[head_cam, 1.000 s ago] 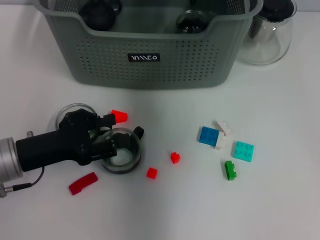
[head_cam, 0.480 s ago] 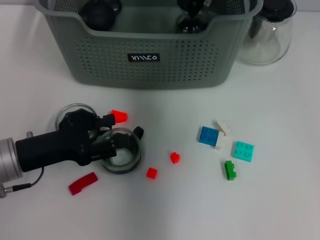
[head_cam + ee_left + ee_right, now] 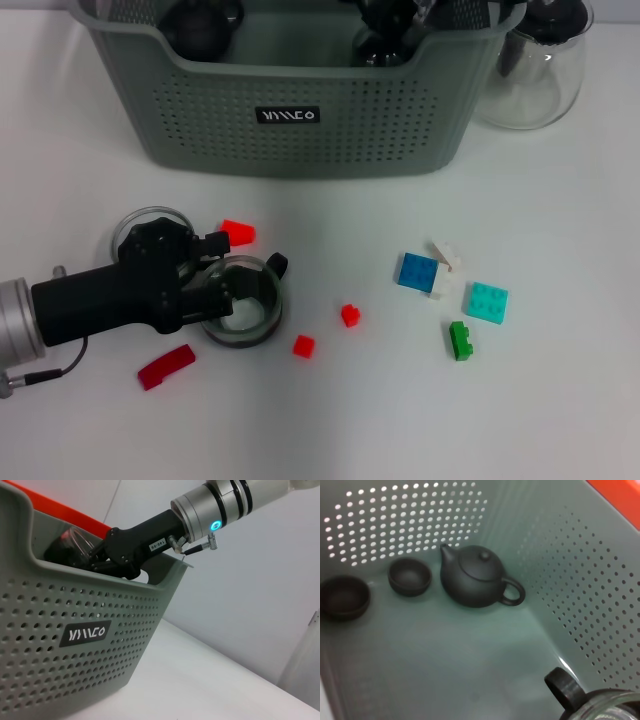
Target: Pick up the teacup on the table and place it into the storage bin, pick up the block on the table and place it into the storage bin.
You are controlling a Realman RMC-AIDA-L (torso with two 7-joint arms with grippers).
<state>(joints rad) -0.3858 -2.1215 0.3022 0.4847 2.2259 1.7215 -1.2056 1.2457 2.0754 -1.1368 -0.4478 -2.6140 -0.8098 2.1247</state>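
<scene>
Teacup of clear glass with a black handle is sitting on the white worktop in the lower left of the head view, well below the large grey-green perforated plastic storage bin at the top. The black left gripper is reaching in from the left edge and hovering open above the cup. Its jaws are not pinching the rim. A small red block is lying just above the cup, and another clear glass cup is showing behind the gripper.

In the left wrist view the right gripper is hanging over the bin's rim, its jaws seemingly pinching a second glass teacup.

Judging by this, the left arm is waiting at its teacup. Next it is needing a firm grip, a straight lift, and a carry upward into the bin without meeting the right arm there.
</scene>
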